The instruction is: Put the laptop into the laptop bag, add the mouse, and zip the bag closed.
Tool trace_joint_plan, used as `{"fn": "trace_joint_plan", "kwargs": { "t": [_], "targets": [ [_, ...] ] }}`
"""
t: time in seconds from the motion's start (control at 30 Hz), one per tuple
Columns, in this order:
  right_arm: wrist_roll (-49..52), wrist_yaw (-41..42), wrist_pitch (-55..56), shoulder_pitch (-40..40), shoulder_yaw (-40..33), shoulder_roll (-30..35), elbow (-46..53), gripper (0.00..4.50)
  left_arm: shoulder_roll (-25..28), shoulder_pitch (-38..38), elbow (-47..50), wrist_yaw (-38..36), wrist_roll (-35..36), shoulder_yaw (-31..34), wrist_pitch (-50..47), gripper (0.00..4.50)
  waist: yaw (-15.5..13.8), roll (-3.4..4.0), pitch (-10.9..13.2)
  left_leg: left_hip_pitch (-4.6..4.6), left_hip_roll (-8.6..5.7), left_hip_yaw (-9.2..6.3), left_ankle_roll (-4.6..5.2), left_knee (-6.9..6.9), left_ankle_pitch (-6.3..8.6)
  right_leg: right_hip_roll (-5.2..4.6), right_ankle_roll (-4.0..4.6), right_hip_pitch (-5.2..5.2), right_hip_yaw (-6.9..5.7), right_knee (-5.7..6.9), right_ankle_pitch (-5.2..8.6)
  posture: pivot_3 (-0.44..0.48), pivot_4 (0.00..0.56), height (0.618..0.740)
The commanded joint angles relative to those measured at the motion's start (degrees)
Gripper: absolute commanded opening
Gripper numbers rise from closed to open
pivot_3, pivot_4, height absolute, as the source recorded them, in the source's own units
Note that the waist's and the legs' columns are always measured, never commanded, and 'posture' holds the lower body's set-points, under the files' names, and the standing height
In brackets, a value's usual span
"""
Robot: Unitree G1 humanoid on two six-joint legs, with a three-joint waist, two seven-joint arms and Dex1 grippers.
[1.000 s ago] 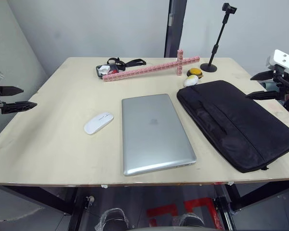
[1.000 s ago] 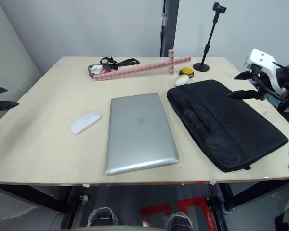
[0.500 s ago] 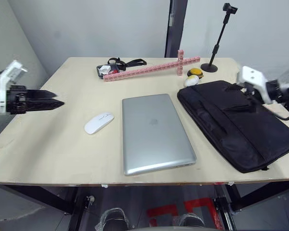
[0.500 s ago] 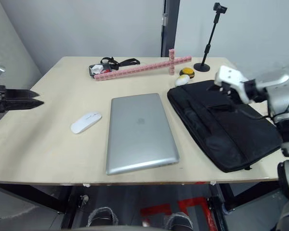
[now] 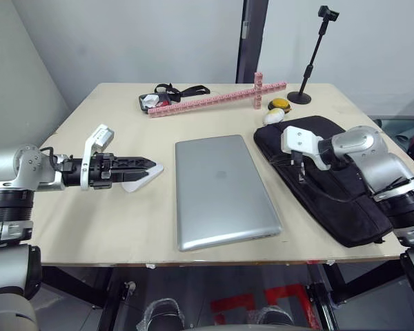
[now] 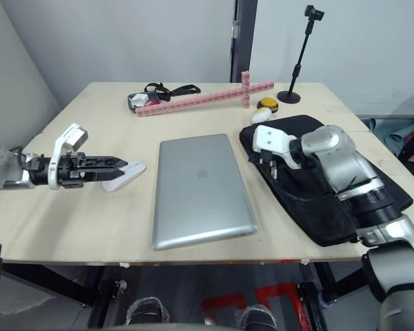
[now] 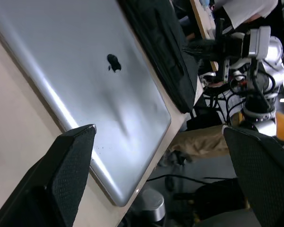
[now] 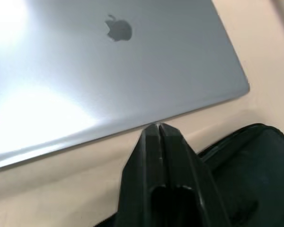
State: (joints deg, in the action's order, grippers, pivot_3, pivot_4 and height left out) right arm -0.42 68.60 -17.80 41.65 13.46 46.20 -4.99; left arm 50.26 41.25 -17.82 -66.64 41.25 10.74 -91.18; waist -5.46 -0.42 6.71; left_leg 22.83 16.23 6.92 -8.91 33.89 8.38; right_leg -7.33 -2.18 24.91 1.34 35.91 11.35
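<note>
Right gripper (image 5: 301, 167) sits right of centre in the left eye frame, over the near-left part of the bag (image 5: 345, 183), fingers (image 8: 156, 142) pressed together with nothing between them in the right wrist view. It is not holding the zipper or a strap, as far as shows.

Left gripper (image 5: 143, 165) is at centre left, fingers pointing toward the frame's middle, tips just at the mouse (image 5: 134, 181); whether they touch it cannot be told. In the left wrist view the two fingers (image 7: 66, 165) stand well spread, empty.

Laptop (image 5: 221, 189) lies flat, lid shut, mid-frame on the table (image 5: 76, 214), between mouse and bag, near the bag's edge but outside it. Bag lies flat at right; whether its zipper is open cannot be told.

Progress: nothing done yet. Laptop not in, mouse not in, bag not zipped. All three steps are left; the arms look to be just reaching in to start.
</note>
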Motion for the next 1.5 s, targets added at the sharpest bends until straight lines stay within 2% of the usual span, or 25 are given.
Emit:
{"fn": "trace_joint_plan", "kwargs": {
  "t": [0.03,0.2,0.37,0.7,1.0,1.23,1.5],
  "targets": [
    [-2.61,-2.68,2.7,1.06,0.9,-1.29,-1.71,0.07,-2.79,1.52,-1.97,4.33,0.7,2.13,-1.31,4.5,-0.02,0.0,0.0,0.0,0.0,-0.02,0.0,-0.03,0.0,0.0,0.0,-0.02,-0.03,-0.04,0.0,0.0,0.15,0.74],
    [-6.71,-5.63,6.8,1.79,3.26,-3.01,-7.47,0.07,-8.7,0.35,-3.76,11.29,-1.3,2.69,1.63,4.5,-0.03,0.0,0.0,0.02,-0.04,-0.04,0.0,-0.04,0.0,-0.02,-0.02,-0.04,-0.03,-0.09,-0.01,0.0,0.15,0.74],
    [-8.99,-7.64,9.74,3.03,4.01,-5.11,-12.79,0.07,-12.09,0.62,-5.66,13.79,-1.59,1.87,4.71,4.5,0.15,0.0,0.0,0.06,-0.05,-0.05,0.0,-0.03,0.0,-0.02,-0.08,-0.04,-0.02,-0.07,-0.05,0.0,0.15,0.74],
    [-11.26,-9.15,12.84,4.14,5.03,-8.14,-19.53,0.07,-15.14,1.87,-11.24,15.69,-3.83,-1.86,10.05,4.5,0.18,0.0,0.0,0.04,-0.05,-0.06,0.01,-0.03,0.0,-0.02,-0.1,-0.04,-0.02,-0.13,-0.06,0.0,0.15,0.74],
    [-11.17,-8.94,12.75,2.24,5.45,-10.42,-20.03,0.07,-18.76,2.73,-15.93,15.98,-5.41,-4.23,13.44,4.5,0.06,0.0,0.0,0.04,-0.09,-0.07,0.01,-0.03,0.0,-0.04,-0.11,-0.08,-0.01,-0.16,-0.07,0.0,0.15,0.74],
    [-9.78,-8.71,10.05,1.38,5.45,-14.35,-16.65,0.07,-21.64,3.02,-15.31,15.22,-4.3,-3.93,11.75,4.5,0.03,0.01,-0.01,0.01,-0.12,-0.07,0.01,-0.04,0.0,-0.07,-0.1,-0.14,-0.01,-0.2,-0.07,0.0,0.15,0.74],
    [-9.08,-8.83,6.6,-0.79,4.36,-15.67,-13.43,0.07,-24.51,3.29,-12.29,15.45,-1.35,0.27,7.61,4.5,0.12,0.02,-0.01,0.03,-0.12,-0.06,-0.01,-0.16,0.0,-0.06,-0.14,-0.12,-0.04,-0.41,-0.09,0.0,0.15,0.74]
  ]
}}
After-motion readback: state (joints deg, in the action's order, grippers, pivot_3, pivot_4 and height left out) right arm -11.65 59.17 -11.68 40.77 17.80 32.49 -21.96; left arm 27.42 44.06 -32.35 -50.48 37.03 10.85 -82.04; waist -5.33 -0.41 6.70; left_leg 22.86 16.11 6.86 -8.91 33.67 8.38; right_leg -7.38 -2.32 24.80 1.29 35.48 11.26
